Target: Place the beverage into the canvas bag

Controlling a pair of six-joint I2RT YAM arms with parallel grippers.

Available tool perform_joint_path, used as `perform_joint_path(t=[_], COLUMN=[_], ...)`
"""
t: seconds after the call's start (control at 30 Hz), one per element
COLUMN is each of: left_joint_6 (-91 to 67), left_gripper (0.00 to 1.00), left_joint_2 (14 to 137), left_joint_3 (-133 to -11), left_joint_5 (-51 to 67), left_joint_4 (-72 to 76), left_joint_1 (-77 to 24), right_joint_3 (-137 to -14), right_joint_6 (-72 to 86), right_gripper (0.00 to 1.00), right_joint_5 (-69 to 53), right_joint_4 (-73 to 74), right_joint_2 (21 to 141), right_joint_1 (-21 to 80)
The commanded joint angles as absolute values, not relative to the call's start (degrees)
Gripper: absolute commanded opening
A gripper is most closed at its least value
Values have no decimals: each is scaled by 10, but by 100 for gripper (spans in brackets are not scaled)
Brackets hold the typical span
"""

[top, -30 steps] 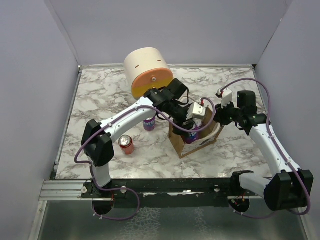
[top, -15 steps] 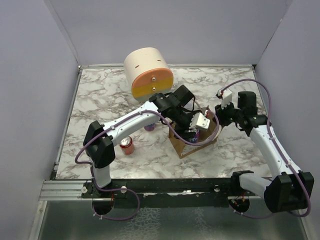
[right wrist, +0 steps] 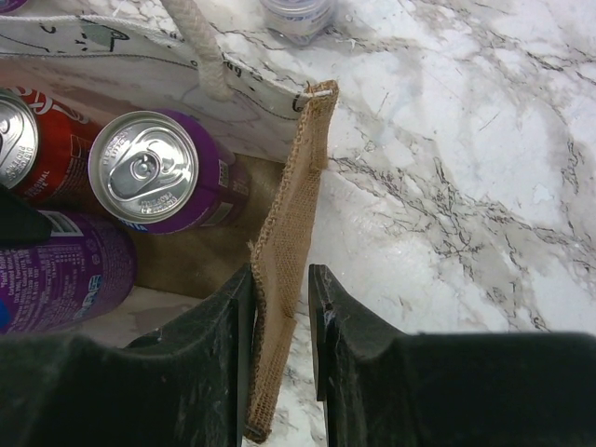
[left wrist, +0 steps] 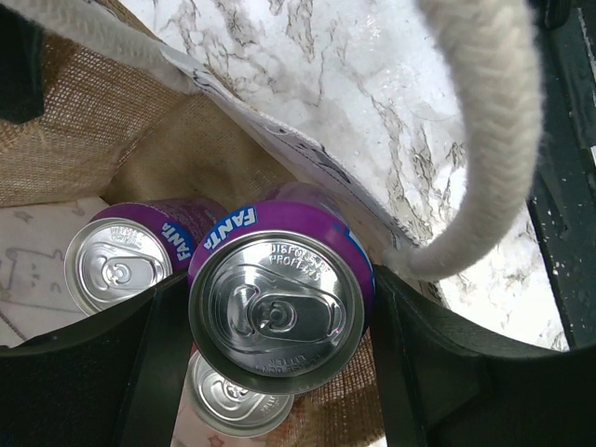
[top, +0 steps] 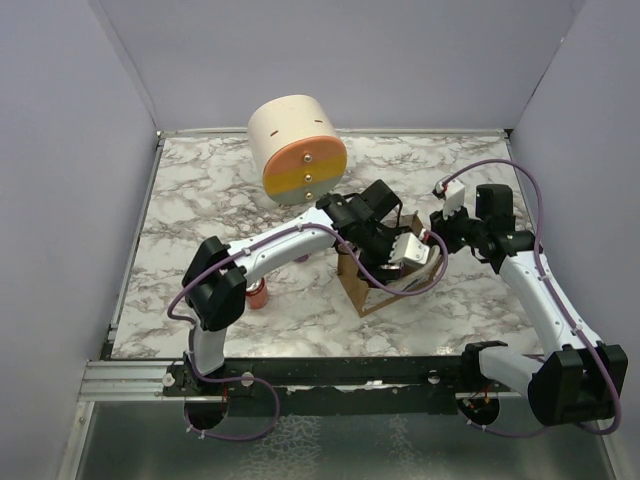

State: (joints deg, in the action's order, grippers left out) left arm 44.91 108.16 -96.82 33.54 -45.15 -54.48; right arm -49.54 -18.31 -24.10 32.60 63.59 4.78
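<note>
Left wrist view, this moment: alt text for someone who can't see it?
A purple Fanta can, top toward the camera, is gripped by the left end effector inside the canvas bag. Two more cans stand beside it; a cream rope handle arcs at right.

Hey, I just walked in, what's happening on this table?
The left gripper has its jaws clamped on a purple can and holds it in the mouth of the bag, where other cans already sit. The right gripper has its jaws on either side of the bag's side wall. Whether they pinch the wall I cannot tell. The purple can is not yet released.
</note>
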Motion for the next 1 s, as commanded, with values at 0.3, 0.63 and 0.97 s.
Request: perform_joint_path(t=[0.3, 0.63, 0.97], left_joint_6=[507, 559, 581], left_gripper=[3, 10, 20], left_joint_2=[1111, 1142, 1166], left_joint_3=[-1000, -1024, -1035], left_joint_5=[332, 346, 349], left_joint_4=[-457, -501, -525], left_joint_1=[-554, -556, -556], right_joint_3=[-483, -485, -483], right_joint_6=[-191, -192, -194], right_gripper=[30, 33, 34], right_joint_5=[-260, -271, -276], right_joint_4=[312, 315, 316], right_joint_2=[625, 624, 620], right_joint_1=[44, 44, 44])
